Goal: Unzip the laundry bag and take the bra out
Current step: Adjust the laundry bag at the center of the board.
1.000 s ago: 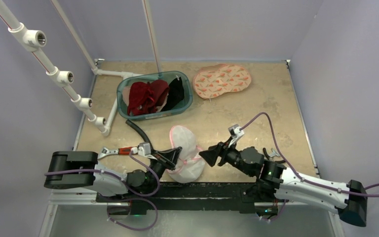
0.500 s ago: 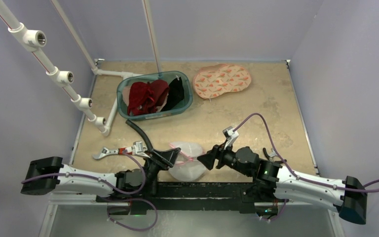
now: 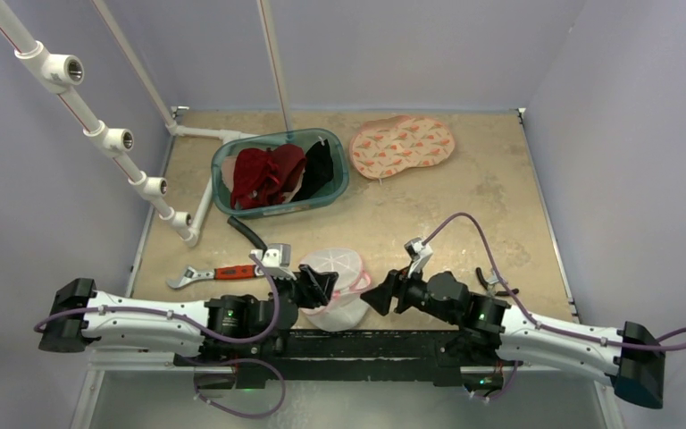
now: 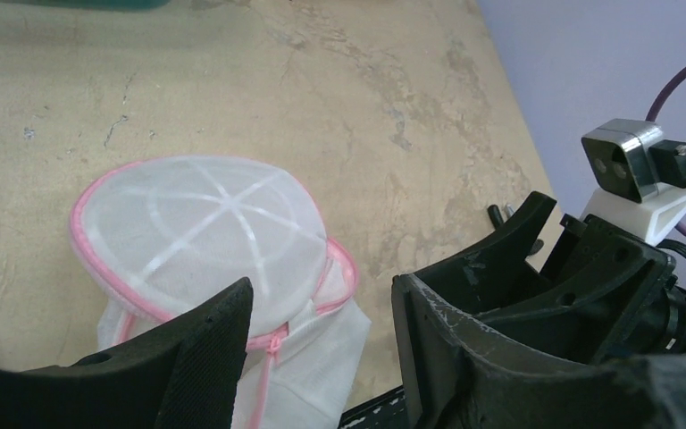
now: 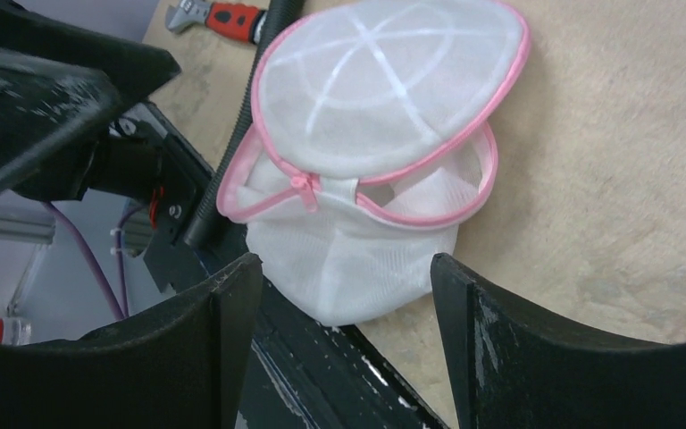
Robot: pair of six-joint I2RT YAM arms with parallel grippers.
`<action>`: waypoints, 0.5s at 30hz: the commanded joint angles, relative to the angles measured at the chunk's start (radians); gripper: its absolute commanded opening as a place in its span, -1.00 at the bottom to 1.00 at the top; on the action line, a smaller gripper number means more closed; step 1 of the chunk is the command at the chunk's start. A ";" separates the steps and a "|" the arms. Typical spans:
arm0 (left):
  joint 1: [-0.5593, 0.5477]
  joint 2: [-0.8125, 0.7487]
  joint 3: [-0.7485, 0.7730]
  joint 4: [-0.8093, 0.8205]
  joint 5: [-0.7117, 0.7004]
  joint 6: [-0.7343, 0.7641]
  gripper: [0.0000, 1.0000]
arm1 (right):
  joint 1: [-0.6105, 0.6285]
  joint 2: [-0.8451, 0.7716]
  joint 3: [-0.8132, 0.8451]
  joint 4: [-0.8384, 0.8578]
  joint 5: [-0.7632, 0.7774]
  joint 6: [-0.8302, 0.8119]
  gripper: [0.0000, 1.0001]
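Tan counter (image 3: 464,206). White pink-trimmed laundry bag (image 3: 339,266) at near edge, zip partly open, between 2 arms. Left end effector (image 3: 321,285) over bag's left side, jaws apart, empty; right end effector (image 3: 377,293) wide, just beside

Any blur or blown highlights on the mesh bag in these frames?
Top external: sharp, evenly lit, but the laundry bag looks washed out, mesh detail lost. Left wrist: bag crisp, zipper pull readable; left gripper's fingers dark, slightly soft. Right wrist: bag sharp, no glare; right gripper's fingers underexposed.
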 commanded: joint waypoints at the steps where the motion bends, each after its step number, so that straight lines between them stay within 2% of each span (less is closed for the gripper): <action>1: -0.001 -0.011 0.070 -0.168 0.012 0.048 0.13 | 0.002 0.018 -0.047 0.059 -0.071 0.059 0.42; 5: -0.001 -0.055 0.063 -0.156 -0.011 0.077 0.11 | 0.003 0.116 -0.074 0.135 -0.101 0.106 0.32; 9: 0.000 -0.075 0.055 -0.147 -0.015 0.083 0.11 | 0.001 0.236 -0.053 0.135 -0.072 0.146 0.22; 15: -0.002 -0.061 0.038 -0.136 -0.011 0.064 0.10 | 0.001 0.317 -0.029 0.083 0.034 0.230 -0.21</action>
